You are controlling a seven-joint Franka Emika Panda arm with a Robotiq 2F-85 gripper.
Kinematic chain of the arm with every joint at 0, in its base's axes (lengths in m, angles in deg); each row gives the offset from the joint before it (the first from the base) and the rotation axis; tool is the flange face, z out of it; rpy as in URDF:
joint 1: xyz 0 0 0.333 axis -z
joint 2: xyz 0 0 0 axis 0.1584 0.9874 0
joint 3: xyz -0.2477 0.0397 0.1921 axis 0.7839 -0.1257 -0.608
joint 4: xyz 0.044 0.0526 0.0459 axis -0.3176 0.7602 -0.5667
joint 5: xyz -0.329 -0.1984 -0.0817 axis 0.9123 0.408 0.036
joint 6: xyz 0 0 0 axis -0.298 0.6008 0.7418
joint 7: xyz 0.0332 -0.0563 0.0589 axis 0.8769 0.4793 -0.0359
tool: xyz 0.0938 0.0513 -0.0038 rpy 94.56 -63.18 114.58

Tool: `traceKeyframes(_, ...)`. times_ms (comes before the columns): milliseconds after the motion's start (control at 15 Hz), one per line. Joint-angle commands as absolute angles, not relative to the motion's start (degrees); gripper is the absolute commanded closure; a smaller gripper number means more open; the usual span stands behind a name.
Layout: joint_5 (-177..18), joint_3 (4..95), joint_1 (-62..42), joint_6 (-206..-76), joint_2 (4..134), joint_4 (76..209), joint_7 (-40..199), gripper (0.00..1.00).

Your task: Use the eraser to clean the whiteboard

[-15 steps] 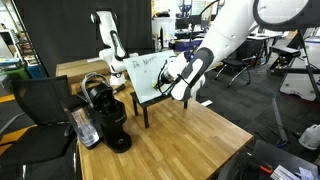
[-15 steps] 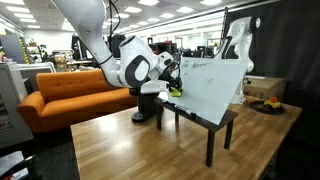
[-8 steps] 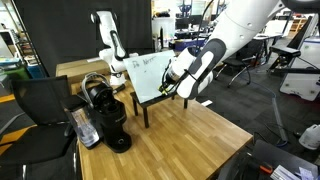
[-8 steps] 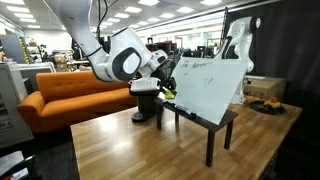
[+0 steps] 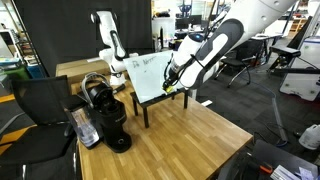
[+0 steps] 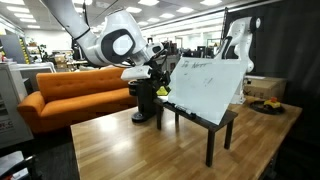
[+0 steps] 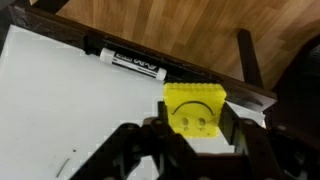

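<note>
Eraser (image 7: 195, 107) looking soft, light (probably squashy); your gripper (image 7: 193, 130) pinching its sides at whiteboard (image 7: 70, 110) edge, so squeeze gently.

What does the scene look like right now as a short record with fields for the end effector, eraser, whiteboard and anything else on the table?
end effector: shut on the eraser, a finger on each side
eraser: yellow block, at the edge of the whiteboard, by its ledge
whiteboard: tilted on a dark stand, dark writing near the top
marker: lying along the board's ledge, beside the eraser
coffee machine: black, on the table, apart from the board
table: wooden
</note>
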State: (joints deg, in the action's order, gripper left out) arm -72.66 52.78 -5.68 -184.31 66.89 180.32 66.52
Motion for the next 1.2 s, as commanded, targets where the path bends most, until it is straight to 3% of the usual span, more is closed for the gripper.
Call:
traceKeyframes(0, -75.7, 50.2, -3.4, -178.4, 62.0, 182.9, 65.0, 0.73)
traceKeyframes(1133, -90.2, 52.9, -2.6, -153.5, 47.1, 187.1, 50.0, 0.73)
